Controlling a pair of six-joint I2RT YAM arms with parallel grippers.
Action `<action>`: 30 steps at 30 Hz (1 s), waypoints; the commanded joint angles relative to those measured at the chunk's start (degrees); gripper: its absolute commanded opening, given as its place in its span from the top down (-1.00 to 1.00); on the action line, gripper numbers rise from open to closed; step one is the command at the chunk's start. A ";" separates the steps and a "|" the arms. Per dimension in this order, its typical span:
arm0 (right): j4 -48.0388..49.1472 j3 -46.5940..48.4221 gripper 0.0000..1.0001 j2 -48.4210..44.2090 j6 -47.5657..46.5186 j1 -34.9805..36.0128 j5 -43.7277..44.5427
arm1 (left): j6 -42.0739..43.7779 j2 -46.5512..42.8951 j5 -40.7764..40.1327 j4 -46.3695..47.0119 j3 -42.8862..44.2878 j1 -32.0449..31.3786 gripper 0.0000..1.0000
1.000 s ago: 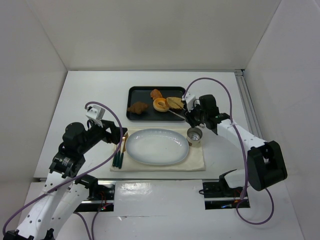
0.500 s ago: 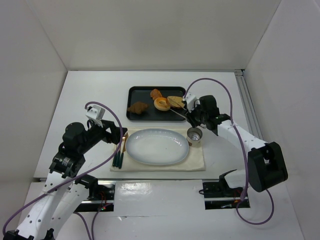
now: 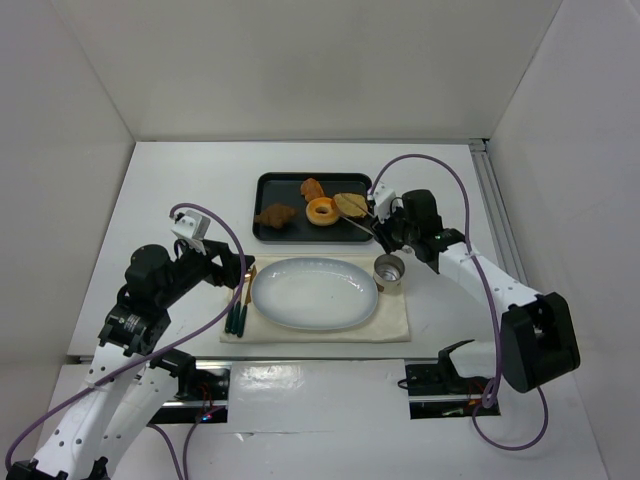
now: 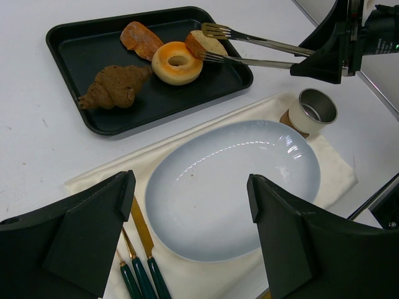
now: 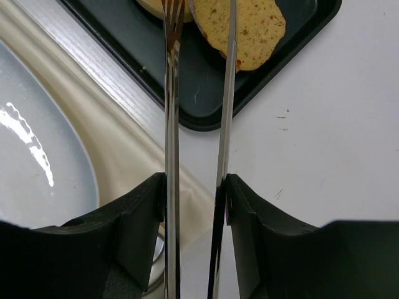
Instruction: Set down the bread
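Observation:
The bread (image 3: 351, 204), a flat tan slice with a golden crust, lies at the right end of the black tray (image 3: 285, 188). It also shows in the left wrist view (image 4: 201, 42) and the right wrist view (image 5: 249, 28). My right gripper (image 3: 386, 228) (image 5: 194, 212) is shut on metal fork-tipped tongs (image 4: 262, 53) (image 5: 171, 124). The tong tips reach over the tray, one on each side of the bread's near edge. My left gripper (image 3: 228, 268) (image 4: 190, 224) is open and empty above the left side of the white oval plate (image 3: 315, 293).
An orange ring doughnut (image 3: 321, 210), a dark brown pastry (image 3: 275, 214) and a reddish pastry (image 3: 312, 187) share the tray. A small metal cup (image 3: 389, 268) stands right of the plate on the cream cloth (image 3: 395, 322). Green-handled cutlery (image 3: 238, 310) lies left of the plate.
My right gripper has stayed in place, with the tong tips still at the bread. The left arm has not moved.

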 commanded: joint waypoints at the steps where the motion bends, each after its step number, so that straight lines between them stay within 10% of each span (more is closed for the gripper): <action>1: 3.50 0.65 -0.04 -2.28 0.43 0.51 0.09 | 0.89 -0.22 0.27 2.37 0.16 -0.12 -0.81; 30: 2.97 2.41 0.10 4.05 -0.63 1.04 1.15 | 0.89 -0.22 0.27 2.37 0.16 -0.12 -0.81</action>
